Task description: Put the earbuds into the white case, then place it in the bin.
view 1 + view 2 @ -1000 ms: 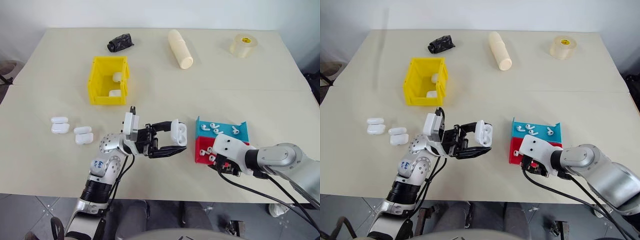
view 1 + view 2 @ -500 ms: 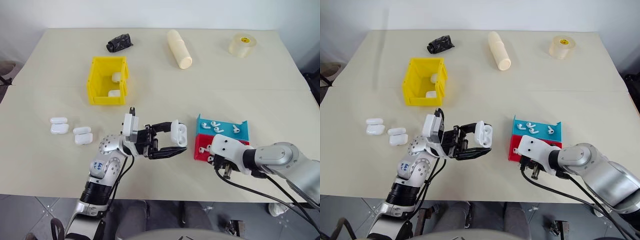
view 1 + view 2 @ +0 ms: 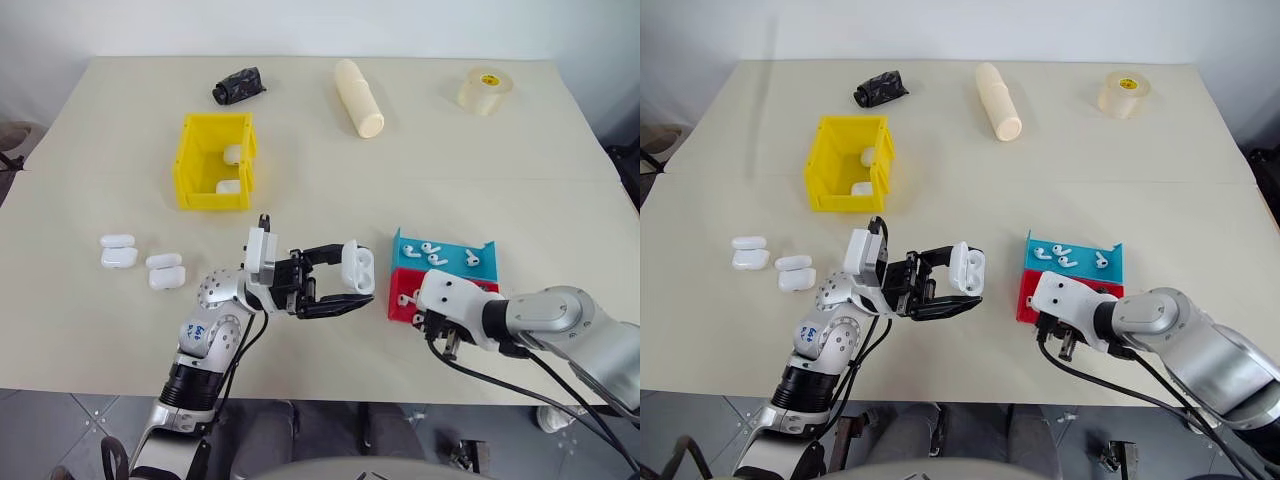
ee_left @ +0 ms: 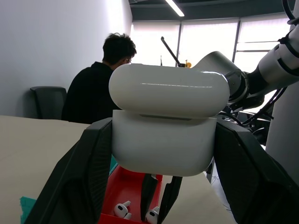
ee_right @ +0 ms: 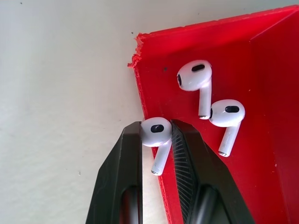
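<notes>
Earbud (image 5: 156,132) between right hand (image 5: 157,140) fingers (image 5: 128,158).

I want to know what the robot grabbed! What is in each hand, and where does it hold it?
Left gripper: white case, by its two sides. Right gripper: earbud, by its head.

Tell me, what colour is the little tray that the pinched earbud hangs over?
Red. The tray under the earbud shows best in the right wrist view.
</notes>
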Motion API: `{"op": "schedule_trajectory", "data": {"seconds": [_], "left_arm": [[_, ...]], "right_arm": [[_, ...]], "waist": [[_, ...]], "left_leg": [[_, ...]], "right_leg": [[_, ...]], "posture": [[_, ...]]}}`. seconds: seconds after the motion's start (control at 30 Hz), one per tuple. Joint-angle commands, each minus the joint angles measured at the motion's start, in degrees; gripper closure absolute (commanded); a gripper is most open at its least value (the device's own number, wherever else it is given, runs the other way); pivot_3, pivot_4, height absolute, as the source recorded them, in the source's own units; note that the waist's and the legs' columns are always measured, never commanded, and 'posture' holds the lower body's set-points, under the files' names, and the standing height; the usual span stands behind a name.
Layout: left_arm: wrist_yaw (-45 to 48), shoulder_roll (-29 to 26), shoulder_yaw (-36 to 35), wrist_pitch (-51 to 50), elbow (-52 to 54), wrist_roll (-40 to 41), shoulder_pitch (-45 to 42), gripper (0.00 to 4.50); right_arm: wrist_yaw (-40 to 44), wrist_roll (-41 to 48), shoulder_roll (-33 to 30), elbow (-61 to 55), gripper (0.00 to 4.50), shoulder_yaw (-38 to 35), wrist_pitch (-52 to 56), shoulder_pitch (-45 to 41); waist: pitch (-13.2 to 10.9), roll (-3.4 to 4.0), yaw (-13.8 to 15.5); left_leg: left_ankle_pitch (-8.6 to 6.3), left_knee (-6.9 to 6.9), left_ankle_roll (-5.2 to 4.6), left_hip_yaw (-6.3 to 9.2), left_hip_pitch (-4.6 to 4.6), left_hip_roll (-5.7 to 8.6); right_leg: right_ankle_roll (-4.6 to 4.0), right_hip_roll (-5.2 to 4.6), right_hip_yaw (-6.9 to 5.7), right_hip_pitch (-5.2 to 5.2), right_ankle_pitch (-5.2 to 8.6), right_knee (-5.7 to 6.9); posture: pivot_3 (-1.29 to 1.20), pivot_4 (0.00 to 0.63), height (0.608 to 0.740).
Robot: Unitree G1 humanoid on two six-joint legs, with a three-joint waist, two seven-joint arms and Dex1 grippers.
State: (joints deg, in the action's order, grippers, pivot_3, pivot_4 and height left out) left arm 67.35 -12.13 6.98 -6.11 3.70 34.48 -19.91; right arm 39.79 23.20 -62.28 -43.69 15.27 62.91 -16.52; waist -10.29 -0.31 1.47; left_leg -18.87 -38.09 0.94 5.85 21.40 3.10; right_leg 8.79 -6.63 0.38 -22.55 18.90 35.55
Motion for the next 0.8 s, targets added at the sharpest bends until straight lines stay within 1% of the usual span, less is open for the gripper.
{"op": "schedule_trajectory", "data": {"seconds": [0.03, 0.13, 0.2, 0.3, 0.37, 0.43, 0.5, 0.57, 0.67, 0.77, 0.8], "left_arm": [[0.62, -0.41, -0.24, 0.4, 1.54, 0.47, -0.44, 1.67], [1.03, -0.86, -0.75, 0.08, 1.36, 0.89, -0.74, 1.67], [1.39, -0.71, -1.05, 0.21, 1.27, 1.36, -0.89, 1.67], [1.53, -0.59, -1.08, -0.09, 1.08, 1.5, -1.08, 1.67], [1.99, -0.51, -0.95, -0.57, 0.92, 1.81, -1.38, 1.67], [2.52, -0.53, -0.92, -1.06, 0.67, 2.1, -1.97, 1.67], [2.94, -0.53, -1.08, -1.49, 0.23, 2.19, -2.73, 1.67], [3.14, -0.58, -1.33, -1.93, -0.02, 2.3, -3.3, 1.67], [3.29, -0.66, -1.56, -2.85, -0.1, 2.76, -3.93, 1.67], [3.07, -0.52, -1.57, -4.16, 0.39, 3.17, -4.28, 1.67], [3.0, -0.49, -1.6, -4.5, 0.61, 3.24, -4.32, 1.67]], "right_arm": [[2.11, 2.9, -0.73, -3.72, 3.98, -6.2, 0.46, 0.95], [5.12, 7.3, 0.26, -3.79, 3.98, -16.23, -1.29, 3.03], [6.85, 7.66, 2.39, -2.2, 3.98, -22.47, -7.94, 6.1], [6.91, 10.55, 10.35, 0.45, 3.98, -30.4, -15.28, 9.9], [6.87, 11.68, 15.83, 1.5, 3.98, -33.23, -21.23, 11.54], [4.72, 15.7, 22.87, 1.82, 3.98, -35.66, -24.81, 11.58], [2.86, 17.87, 28.66, 1.7, 3.98, -35.79, -28.36, 10.86], [0.59, 19.59, 32.33, 0.97, 3.98, -34.85, -29.67, 10.24], [-3.54, 21.29, 37.3, -0.86, 3.98, -30.44, -30.42, 9.04], [-6.0, 20.46, 43.32, -1.9, 3.98, -26.12, -34.78, 9.26], [-6.29, 19.97, 44.33, -2.12, 3.98, -24.93, -35.69, 9.55]], "waist": [[0.0, 0.0, 0.03], [0.0, 0.0, 0.06], [0.0, -0.01, 0.08], [-0.02, -0.04, 0.11], [-0.02, -0.05, 0.11], [-0.02, -0.04, 0.05], [-0.02, -0.04, -0.15], [0.0, -0.02, -0.23], [0.0, -0.01, -0.31], [0.0, 0.0, -0.3], [0.0, 0.0, -0.3]], "left_leg": [[0.0, 0.0, 0.0, 0.0, 0.0, 0.0], [0.0, 0.02, 0.0, 0.0, 0.01, -0.01], [-0.01, 0.02, -0.01, 0.0, 0.01, 0.0], [-0.01, 0.03, -0.01, 0.01, 0.0, 0.04], [-0.01, 0.05, -0.01, 0.0, -0.01, 0.06], [0.0, 0.01, -0.01, -0.01, -0.01, 0.07], [0.01, 0.0, 0.01, -0.01, -0.04, 0.05], [0.04, 0.02, 0.05, -0.02, -0.1, 0.04], [0.06, 0.03, 0.08, -0.01, -0.12, -0.01], [0.07, 0.08, 0.1, 0.01, -0.11, -0.05], [0.07, 0.09, 0.1, 0.01, -0.11, -0.05]], "right_leg": [[0.0, 0.0, 0.0, 0.0, 0.0, 0.0], [0.0, 0.0, 0.0, 0.0, 0.0, -0.01], [0.01, -0.01, 0.0, 0.02, 0.0, -0.02], [0.01, 0.03, -0.04, 0.05, 0.0, -0.03], [0.01, 0.02, -0.02, 0.04, 0.0, 0.0], [0.02, 0.01, 0.01, 0.03, -0.01, 0.04], [0.03, 0.01, 0.02, 0.03, -0.01, 0.07], [0.02, 0.03, 0.04, 0.03, -0.01, 0.12], [0.02, 0.05, 0.06, 0.03, -0.01, 0.15], [0.0, 0.06, 0.07, -0.02, 0.0, 0.16], [0.0, 0.05, 0.07, -0.03, 0.0, 0.16]], "posture": [[0.0, 0.15, 0.74], [0.0, 0.15, 0.74], [0.0, 0.15, 0.74], [0.0, 0.15, 0.74], [0.0, 0.15, 0.74], [0.0, 0.15, 0.74], [0.0, 0.15, 0.74], [0.0, 0.15, 0.74], [0.0, 0.15, 0.74], [0.0, 0.15, 0.74], [0.0, 0.15, 0.74]]}}
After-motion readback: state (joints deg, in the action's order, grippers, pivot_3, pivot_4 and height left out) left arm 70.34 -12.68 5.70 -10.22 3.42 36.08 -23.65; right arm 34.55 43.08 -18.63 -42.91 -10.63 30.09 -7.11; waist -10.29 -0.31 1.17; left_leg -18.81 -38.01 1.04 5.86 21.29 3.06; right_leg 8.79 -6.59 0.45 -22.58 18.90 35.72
